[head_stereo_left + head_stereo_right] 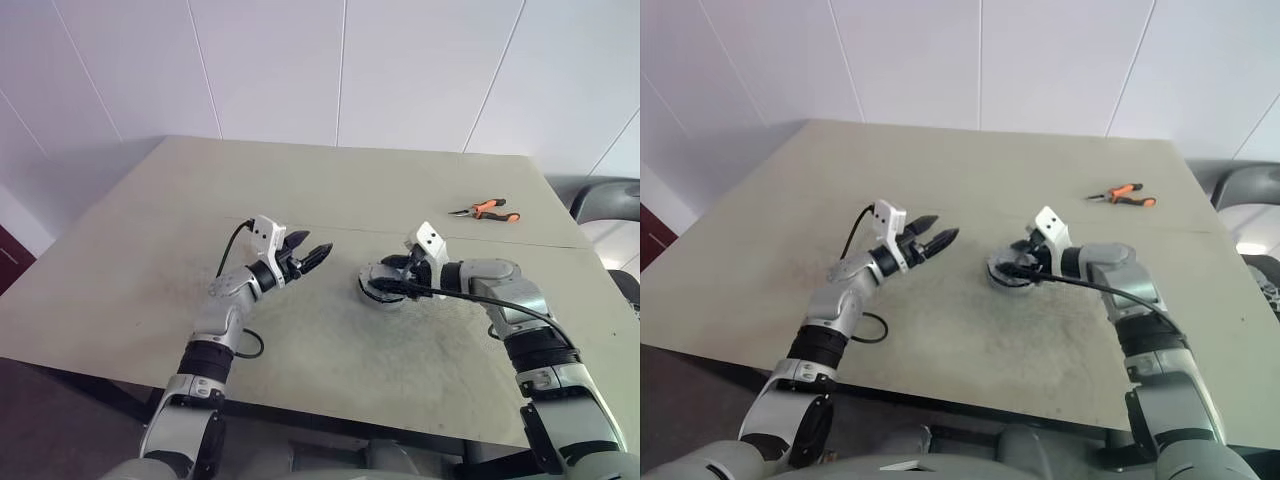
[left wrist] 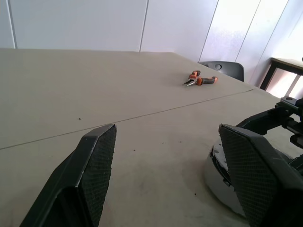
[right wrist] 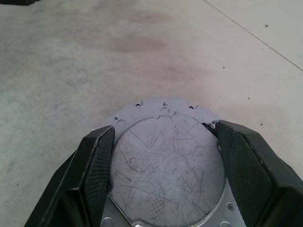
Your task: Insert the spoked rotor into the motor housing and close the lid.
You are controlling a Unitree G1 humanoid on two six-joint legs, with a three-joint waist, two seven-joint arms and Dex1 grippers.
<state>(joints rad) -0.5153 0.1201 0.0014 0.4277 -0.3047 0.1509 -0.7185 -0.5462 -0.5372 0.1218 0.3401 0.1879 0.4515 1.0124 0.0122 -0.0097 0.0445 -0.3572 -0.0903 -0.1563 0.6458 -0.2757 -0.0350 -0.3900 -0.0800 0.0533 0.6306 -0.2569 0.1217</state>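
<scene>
The motor housing [image 1: 372, 296] lies on the table with the lid on top, its pale, scratched, flat silvery side facing up [image 3: 165, 165]. My right gripper [image 3: 163, 127] reaches in from the right and is shut on the lid, one black finger against each side of its raised round middle. My left gripper [image 1: 312, 250] hovers a short way to the left of the housing, level and pointing toward it. It is open with nothing between its fingers [image 2: 97, 156]. In the left wrist view the housing's edge [image 2: 218, 177] shows beside one finger. The spoked rotor is out of view.
The beige table [image 1: 150, 290] has a seam running across it. Orange-handled pliers [image 1: 487, 211] lie at the far right of the table. A dark chair [image 1: 600, 195] stands beyond the table's right corner. White wall panels are behind.
</scene>
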